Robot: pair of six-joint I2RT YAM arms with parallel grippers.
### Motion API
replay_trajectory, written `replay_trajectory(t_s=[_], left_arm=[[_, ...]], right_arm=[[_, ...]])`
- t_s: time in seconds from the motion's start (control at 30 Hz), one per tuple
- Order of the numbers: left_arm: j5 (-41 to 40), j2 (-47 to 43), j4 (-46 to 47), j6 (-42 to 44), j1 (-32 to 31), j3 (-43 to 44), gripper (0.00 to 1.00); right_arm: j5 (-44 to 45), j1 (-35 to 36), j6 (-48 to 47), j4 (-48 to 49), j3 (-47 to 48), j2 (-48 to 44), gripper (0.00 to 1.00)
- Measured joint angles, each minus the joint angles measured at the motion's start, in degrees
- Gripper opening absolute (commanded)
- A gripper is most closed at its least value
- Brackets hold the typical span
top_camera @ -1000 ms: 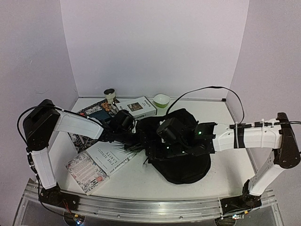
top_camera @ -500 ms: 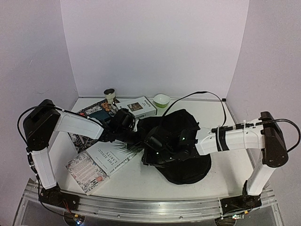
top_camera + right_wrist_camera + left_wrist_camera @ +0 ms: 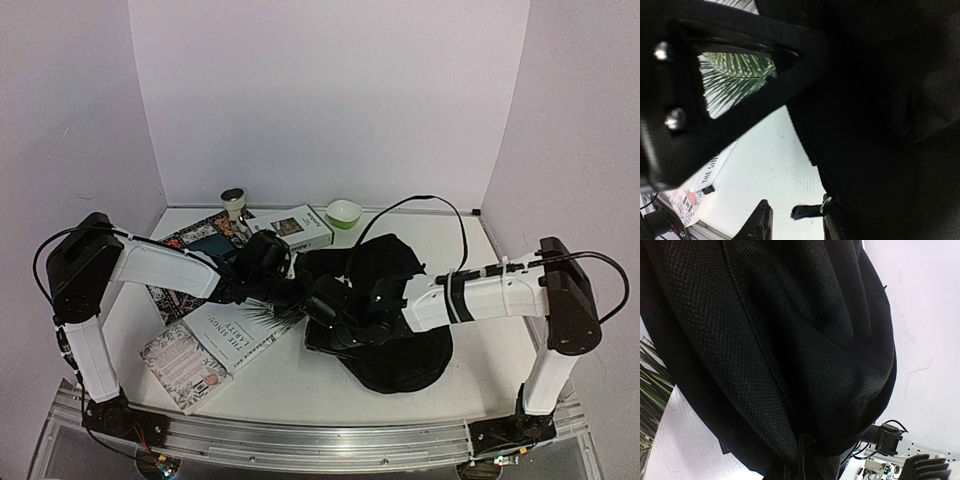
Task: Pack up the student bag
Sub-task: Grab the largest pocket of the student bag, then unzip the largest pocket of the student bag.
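Where two books (image 3: 215, 345) lie on the table (image 3: 300, 385) at the left, the left gripper (image 3: 280, 283) is clamped shut on the left edge of the student bag (image 3: 400, 350), which is slumped mid-table. Further right, the right gripper (image 3: 796, 224) is held parted, with a black tab (image 3: 807, 211) of the bag between its fingers.

The student bag (image 3: 400, 335) fills the middle of the table (image 3: 465, 245). My left arm (image 3: 160, 265) and my right arm (image 3: 490, 292) meet at its left side, so nothing more can pass there. The near left is covered by a white book (image 3: 235, 335) and a patterned book (image 3: 185, 365). A box (image 3: 295, 228), a green bowl (image 3: 343, 213) and a cup (image 3: 233, 202) stand along the far left. There is free room at the far right behind the bag, under the looping cable (image 3: 425, 200), and on the near strip in front of the bag.
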Motion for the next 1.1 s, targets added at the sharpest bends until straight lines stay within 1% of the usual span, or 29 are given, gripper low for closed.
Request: replay_trajectory(t_s=[0.07,0.17,0.2,0.3,0.37,0.53,0.67,0.87,1.1], left_arm=[[-0.2,-0.1,0.0,-0.3,-0.2,0.0,0.0],[-0.8,-0.4,0.0,-0.5,-0.5,0.0,0.0],[-1.1,-0.4,0.0,-0.5,-0.6,0.0,0.0],[-1.7,-0.7,0.0,-0.9,-0.8,0.0,0.0],[-1.9,-1.0,0.0,-1.1,-0.8,0.0,0.0],[-2.6,-1.1,-0.1,-0.6,-1.0,0.2,0.0],[-2.4,-1.0,-0.9,0.7,-0.8,1.9,0.0],[-1.0,1.1,-4.8,5.0,0.2,8.4,0.0],[-1.2,6.7,-10.1,11.3,2.2,17.5,0.0]], right_arm=[[0.7,0.1,0.9,-0.4,0.0,0.0,0.33],[1.7,0.2,2.3,-0.8,0.0,0.0,0.29],[2.0,0.2,2.6,-1.0,0.0,0.0,0.25],[2.9,0.2,3.5,-1.7,0.0,0.0,0.08],[3.4,0.2,3.9,-2.0,-0.2,0.0,0.0],[3.8,0.2,3.8,-2.1,-1.8,-0.9,0.0],[3.8,0.2,2.7,-2.0,-5.4,-5.4,0.0],[4.0,-0.2,0.1,-3.0,-10.8,-14.7,0.0],[2.9,-0.2,-3.2,-6.4,-16.0,-22.1,0.0]])
